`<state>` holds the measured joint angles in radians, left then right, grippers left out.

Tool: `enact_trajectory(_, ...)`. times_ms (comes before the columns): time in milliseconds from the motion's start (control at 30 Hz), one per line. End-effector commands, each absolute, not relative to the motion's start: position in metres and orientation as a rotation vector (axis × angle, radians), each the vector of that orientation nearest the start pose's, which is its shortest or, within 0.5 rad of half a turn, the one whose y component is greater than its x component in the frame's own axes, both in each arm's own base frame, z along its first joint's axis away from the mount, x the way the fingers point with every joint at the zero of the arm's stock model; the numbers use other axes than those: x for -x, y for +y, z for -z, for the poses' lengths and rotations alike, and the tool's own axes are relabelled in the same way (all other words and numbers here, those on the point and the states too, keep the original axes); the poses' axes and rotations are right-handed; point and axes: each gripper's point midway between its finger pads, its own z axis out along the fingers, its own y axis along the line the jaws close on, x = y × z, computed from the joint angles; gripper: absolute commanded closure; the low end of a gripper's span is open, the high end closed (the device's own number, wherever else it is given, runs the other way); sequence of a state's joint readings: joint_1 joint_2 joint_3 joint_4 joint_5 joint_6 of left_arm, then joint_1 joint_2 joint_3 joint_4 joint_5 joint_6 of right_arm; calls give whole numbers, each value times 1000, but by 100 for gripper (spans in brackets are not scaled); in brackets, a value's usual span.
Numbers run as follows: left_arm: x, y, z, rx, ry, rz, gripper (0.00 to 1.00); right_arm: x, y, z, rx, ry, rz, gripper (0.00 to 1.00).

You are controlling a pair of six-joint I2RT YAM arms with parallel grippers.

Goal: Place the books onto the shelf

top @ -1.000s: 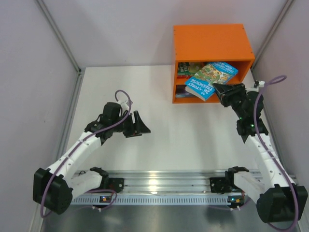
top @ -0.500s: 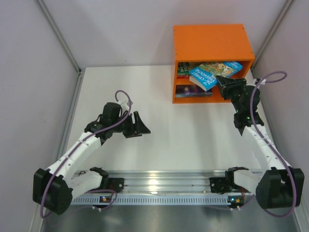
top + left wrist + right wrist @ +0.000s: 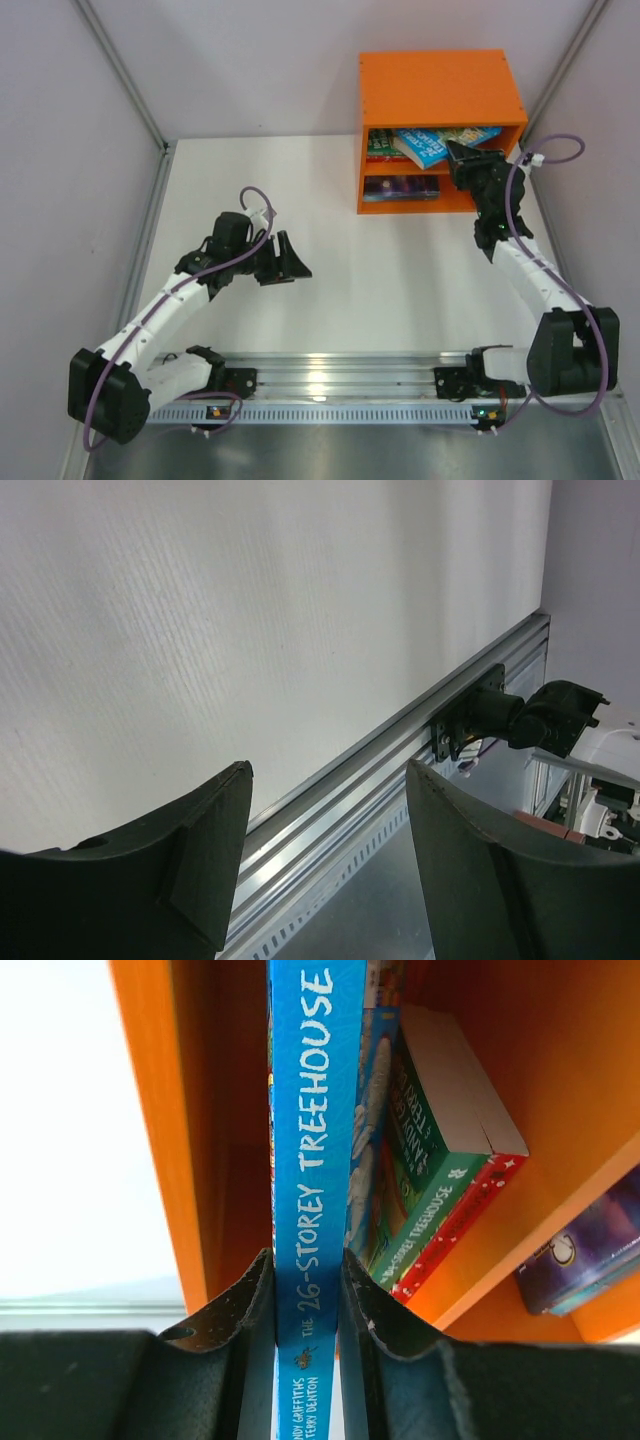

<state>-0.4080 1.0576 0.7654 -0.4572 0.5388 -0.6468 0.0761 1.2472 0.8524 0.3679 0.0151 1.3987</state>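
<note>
The blue book (image 3: 437, 143) is partway into the upper compartment of the orange shelf (image 3: 440, 85). It lies tilted, with its near end sticking out past the front opening. The right gripper (image 3: 463, 160) is clamped on that end, and in the wrist view its two fingers press on either side of the spine at the bottom. The spine reads "The 26-Storey Treehouse".

In the same compartment, to the left, a green book (image 3: 425, 1200) lies on a red-edged book (image 3: 468, 1215). The blue book is close against this stack, but I cannot tell whether it rests on it. A purple starry book (image 3: 400, 187) lies flat in the lower compartment, near the front edge.

The shelf stands at the far right of the white table (image 3: 380, 280), against the back wall. The left gripper (image 3: 290, 258) is well apart from the shelf, over the middle left of the table. Its fingers are spread apart with nothing between them, and its wrist camera sees mostly the table top and the metal rail (image 3: 400, 750) at the near edge
</note>
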Motion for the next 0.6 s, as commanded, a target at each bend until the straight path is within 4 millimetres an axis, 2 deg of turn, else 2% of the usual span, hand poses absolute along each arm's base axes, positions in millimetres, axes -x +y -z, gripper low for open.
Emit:
enact_trajectory(0, -204, -214, -164, -49, 2459, 1158, 32, -437, 83, -401, -926, 1098, -1244, 100)
enact_trajectory(33, -203, -215, -164, -50, 2459, 1173, 32, -441, 83, -399, -947, 1085, -1232, 100)
enact_trajectory(67, -201, -216, -162, -45, 2458, 1189, 32, -448, 94, -392, -958, 1104, -1236, 100)
enact_trajectory(133, -197, -216, -158, -43, 2469, 1207, 32, -457, 101, -391, -981, 1095, -1230, 100)
enact_trajectory(167, -195, -217, -158, -48, 2465, 1211, 32, -463, 112, -386, -987, 1111, -1233, 100)
enact_trajectory(300, -193, -212, -155, -54, 2467, 1173, 32, -473, 130, -377, -1019, 1128, -1206, 100)
enact_trajectory(400, -192, -210, -157, -64, 2458, 1167, 32, -477, 146, -372, -1023, 1171, -1192, 90)
enact_trajectory(433, -192, -210, -156, -61, 2463, 1167, 32, -478, 149, -363, -1039, 1214, -1169, 78)
enact_trajectory(567, -190, -210, -155, -73, 2463, 1166, 32, -474, 157, -356, -1047, 1275, -1164, 58)
